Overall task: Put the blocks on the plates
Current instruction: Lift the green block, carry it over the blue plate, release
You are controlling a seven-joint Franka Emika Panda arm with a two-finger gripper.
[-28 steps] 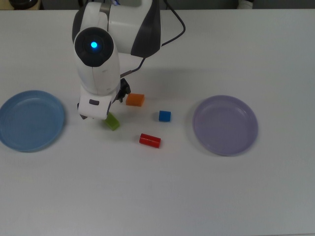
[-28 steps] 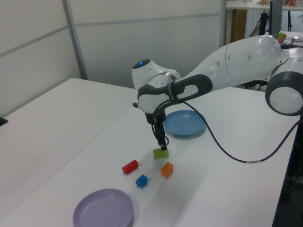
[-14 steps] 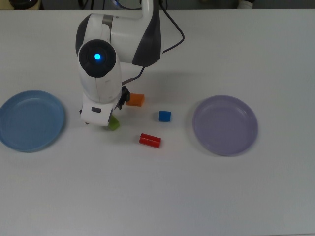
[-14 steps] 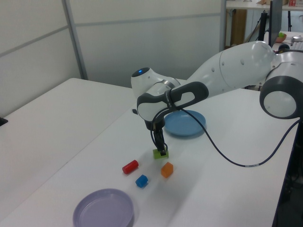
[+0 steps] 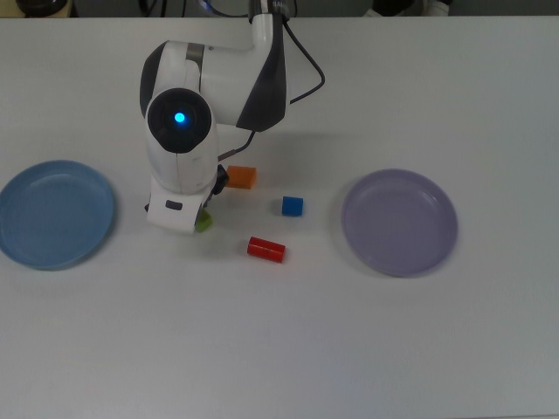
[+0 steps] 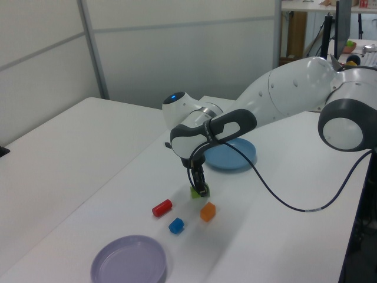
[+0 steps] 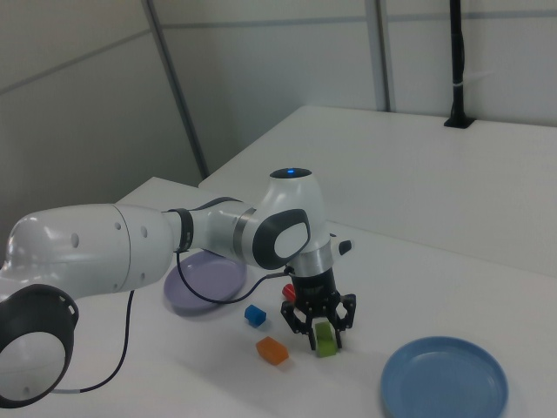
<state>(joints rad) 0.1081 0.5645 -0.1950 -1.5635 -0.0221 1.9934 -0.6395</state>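
Four blocks: all lie on the desk (image 5: 367, 349), none on a plate yet.
Change: the gripper (image 7: 320, 333) has come lower within the last second and now straddles the green brick (image 7: 325, 341); earlier it hung just above it.
Gripper state: the fingers stand open, one on each side of the green brick, not closed on it as far as the right view shows.
Meaning for the task: I judge this the moment just before the first grasp; closing and lifting are the steps left for this block.
Other blocks: the orange block (image 5: 241, 177) is just beside the gripper, the blue cube (image 5: 293, 206) and the red bar (image 5: 265, 250) are a little further to the top view's right.
Plates: the light blue plate (image 5: 54, 212) is at the top view's left, the lavender plate (image 5: 399, 222) at the top view's right; both carry nothing.
Open room: the desk between the green brick and the light blue plate is bare, so this way looks free.
Edges: the blocks are far from any desk edge; the light blue plate meets the top view's left border.
Risk: the orange block is close and could be pushed.
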